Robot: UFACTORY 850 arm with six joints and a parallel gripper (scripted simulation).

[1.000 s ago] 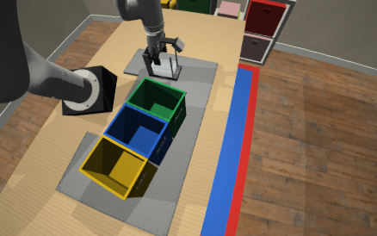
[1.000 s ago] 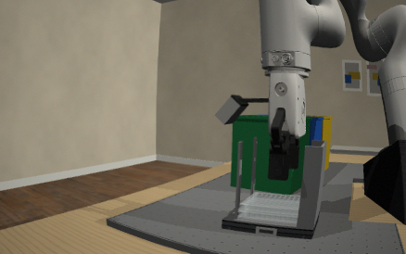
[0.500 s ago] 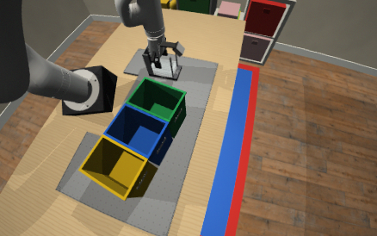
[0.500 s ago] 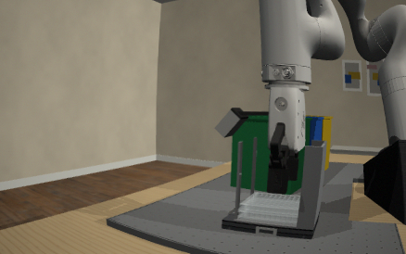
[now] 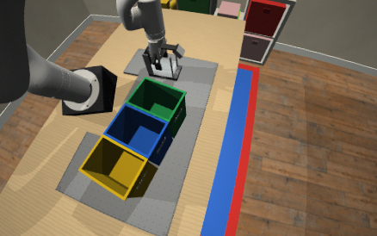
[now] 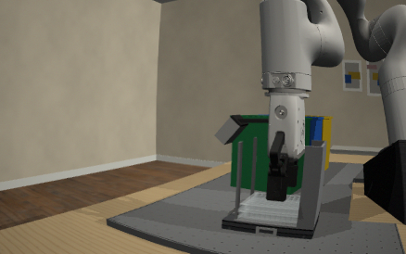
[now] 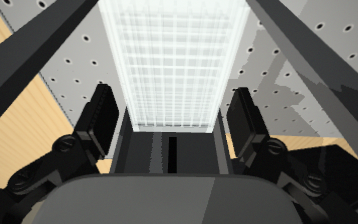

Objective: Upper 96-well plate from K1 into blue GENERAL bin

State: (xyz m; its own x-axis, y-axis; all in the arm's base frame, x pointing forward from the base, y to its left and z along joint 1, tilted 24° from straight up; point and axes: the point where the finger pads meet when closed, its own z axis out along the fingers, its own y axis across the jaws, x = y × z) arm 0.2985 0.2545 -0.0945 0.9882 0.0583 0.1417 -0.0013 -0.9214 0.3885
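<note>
The stack rack K1 [image 6: 278, 204] stands on the grey mat beyond the green bin, with thin posts and a tall grey end wall. Clear 96-well plates [image 6: 271, 209] lie stacked on it; the upper plate [image 7: 172, 60] fills the wrist view. My gripper [image 7: 173, 99] is open, down inside the rack, its two fingers on either side of the plate's near end, not touching. It also shows in the top view [image 5: 161, 65] and the exterior view [image 6: 280, 185]. The blue bin [image 5: 139, 133] stands upright between the green bin [image 5: 159, 101] and the yellow bin [image 5: 118, 165].
A black box with a grey tube [image 5: 88, 90] sits left of the bins. A blue and red strip [image 5: 234, 142] runs along the table's right edge. Shelves with red boxes [image 5: 262, 26] stand beyond the table.
</note>
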